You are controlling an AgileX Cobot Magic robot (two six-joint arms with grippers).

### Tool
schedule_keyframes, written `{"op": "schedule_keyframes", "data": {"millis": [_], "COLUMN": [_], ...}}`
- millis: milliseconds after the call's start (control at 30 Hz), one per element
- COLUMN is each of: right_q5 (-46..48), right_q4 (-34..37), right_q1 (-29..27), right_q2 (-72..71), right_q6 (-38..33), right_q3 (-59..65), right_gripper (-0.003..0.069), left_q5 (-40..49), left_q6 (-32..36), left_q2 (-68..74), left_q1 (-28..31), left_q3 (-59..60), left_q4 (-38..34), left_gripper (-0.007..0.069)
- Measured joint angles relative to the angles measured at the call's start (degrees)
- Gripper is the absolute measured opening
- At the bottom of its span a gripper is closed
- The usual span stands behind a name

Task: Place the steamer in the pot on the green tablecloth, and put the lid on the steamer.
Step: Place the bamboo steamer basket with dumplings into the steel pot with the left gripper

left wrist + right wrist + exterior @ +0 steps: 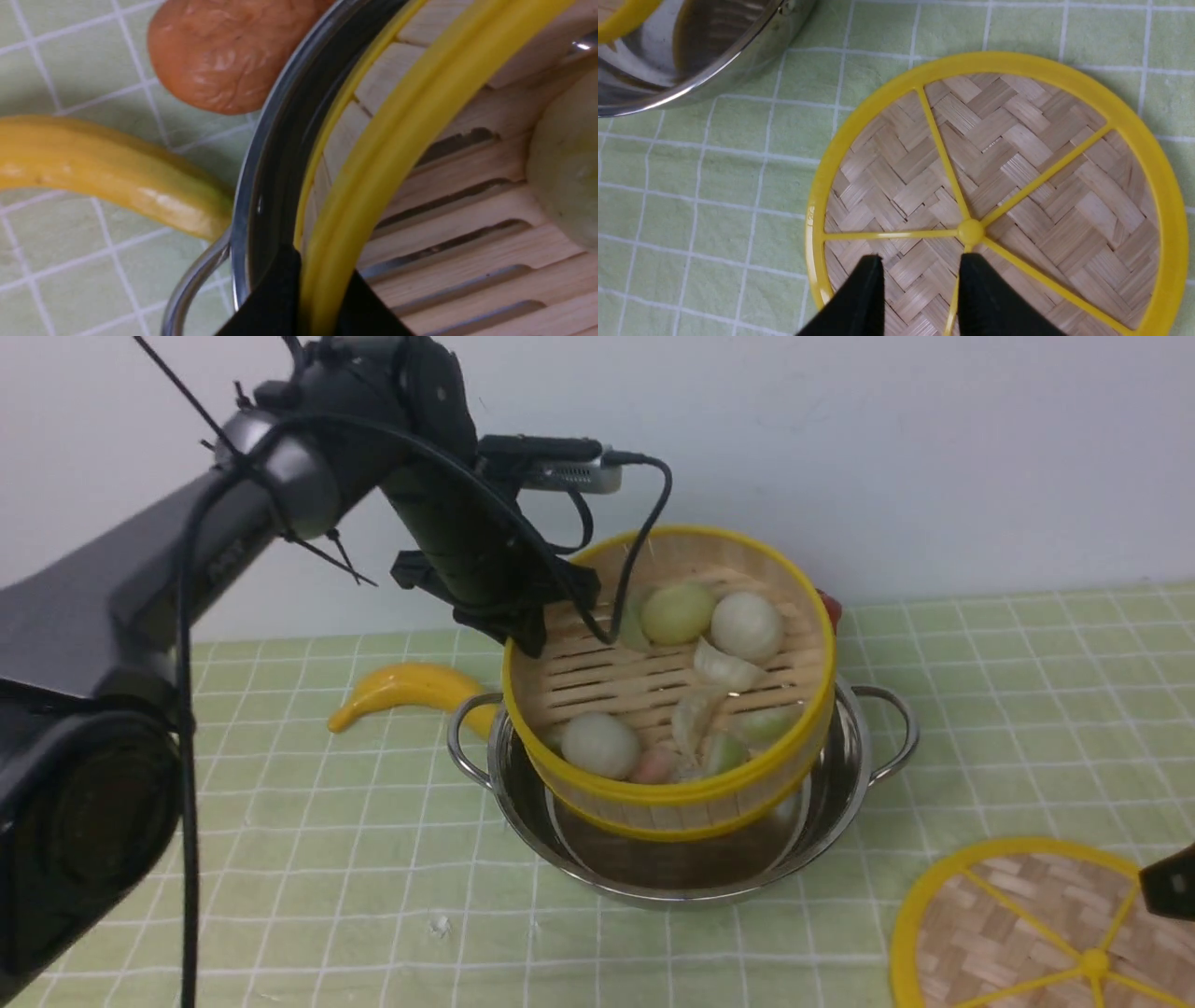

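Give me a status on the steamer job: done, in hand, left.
Done: nothing finished yet. In hand: the left tool grips the yellow rim of the steamer, holding it tilted over the pot on the green tablecloth, not seated. Left: lower the steamer in, then set on the lid, which lies beside the pot with the open right tool over it.

A robotics lab bench dressed as a kitchen: the pot point(691, 885) stands on a green tablecloth point(327, 859), a bare white wall point(934, 448) behind it, a plastic banana point(411, 687) just left of it, and a black robot arm point(112, 607) strung with cables and zip ties stretched over it from the left
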Motion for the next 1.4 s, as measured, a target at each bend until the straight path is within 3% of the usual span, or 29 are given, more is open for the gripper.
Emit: {"op": "schedule_keyframes", "data": {"millis": [633,767,933,1033,1133,1400], "right_q5": [0.16,0.27,0.50,0.51,-0.24,-2.18], "right_q4": [0.20,0.20,0.20,0.38,1.46,4.84], "right_q1": [0.00,0.00,0.00,0.00,0.00,0.00], "right_q2": [0.00,0.00,0.00,0.00,0.00,0.00], "right_q6": [0.00,0.00,0.00,0.00,0.00,-0.19], "right_q3": [0.00,0.00,0.00,0.00,0.00,0.00], "right_gripper": [0.0244,0.0244,0.0244,0.0244,0.0244,0.0244], "left_q5": [-2.13,-0.83,1.74,2.04,2.09,2.26], "left_q6": [2.44,2.81,2.84,2.53,1.67,0.73], "left_q2": [7.88,7.88,7.88,7.22,5.03,-7.03], "left_q1": [-0.11,-0.11,-0.11,-0.11,-0.11,-0.11], "left_q3": [-0.53,-1.48,-6.44,-12.89,-14.97,-14.95], "left_q4": [0.76,0.14,2.14,5.06,5.55,5.49], "left_gripper": [0.0044,0.0110,0.0230,0.0348,0.0401,0.0426]}}
